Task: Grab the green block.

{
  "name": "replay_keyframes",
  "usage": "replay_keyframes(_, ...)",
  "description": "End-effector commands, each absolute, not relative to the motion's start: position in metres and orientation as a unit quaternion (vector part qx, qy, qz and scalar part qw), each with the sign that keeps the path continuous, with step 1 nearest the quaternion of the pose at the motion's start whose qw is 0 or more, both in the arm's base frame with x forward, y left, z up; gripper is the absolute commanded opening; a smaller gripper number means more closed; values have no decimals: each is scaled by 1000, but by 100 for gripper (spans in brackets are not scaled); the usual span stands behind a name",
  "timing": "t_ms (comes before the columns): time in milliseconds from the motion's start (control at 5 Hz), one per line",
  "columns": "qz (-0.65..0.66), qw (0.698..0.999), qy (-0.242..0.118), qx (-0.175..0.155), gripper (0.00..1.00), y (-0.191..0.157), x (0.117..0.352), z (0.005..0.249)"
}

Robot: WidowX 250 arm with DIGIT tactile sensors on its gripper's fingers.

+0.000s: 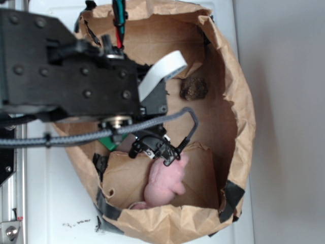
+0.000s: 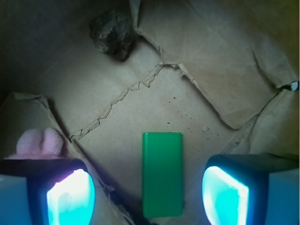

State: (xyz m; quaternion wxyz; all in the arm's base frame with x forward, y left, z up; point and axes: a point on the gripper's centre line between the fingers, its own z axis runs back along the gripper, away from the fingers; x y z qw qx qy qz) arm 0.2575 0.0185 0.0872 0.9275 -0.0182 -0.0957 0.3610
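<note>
The green block is a flat bright green slab lying on the brown paper floor. In the wrist view it sits lengthwise between my two fingers, apart from both. My gripper is open and empty above it; the left finger pad and right finger pad glow cyan. In the exterior view only a green sliver of the block shows under the arm, and the gripper hangs low inside the paper bin.
A pink plush toy lies by the left finger and also shows in the wrist view. A dark brown rough lump sits farther in, also in the wrist view. Crumpled paper walls ring the floor.
</note>
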Motion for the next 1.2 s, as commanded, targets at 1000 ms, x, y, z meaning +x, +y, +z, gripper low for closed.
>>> replay_keyframes(1000, 352, 931, -84, -43, 100, 42, 250, 71)
